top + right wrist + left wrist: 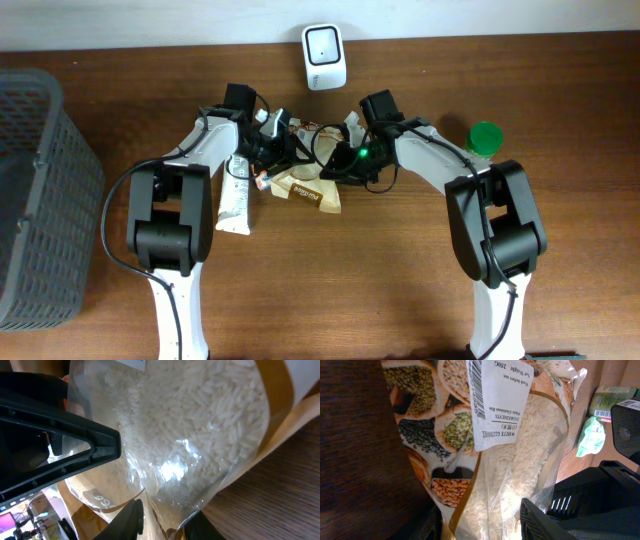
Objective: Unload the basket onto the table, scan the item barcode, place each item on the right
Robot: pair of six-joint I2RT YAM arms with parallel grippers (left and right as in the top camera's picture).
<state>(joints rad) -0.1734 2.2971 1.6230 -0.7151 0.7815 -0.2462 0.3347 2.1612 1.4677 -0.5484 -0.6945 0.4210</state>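
Note:
The item is a bag of white rice [520, 460] with a clear window and pictures of grains; its white label carries the barcode [477, 390], facing the left wrist camera. In the overhead view the bag [308, 190] sits between both arms at mid-table. My left gripper [480, 525] stands astride the bag's lower end with its jaws apart. From the other side my right gripper [165, 525] is shut on the bag's clear edge [200, 435]. The white scanner [325, 55] stands upright at the table's back edge, beyond both grippers [275, 148] [343, 165].
A grey mesh basket [40, 190] fills the left side. A long white packet [235, 195] lies beside the left arm. A green round lid [486, 138] sits by the right arm.

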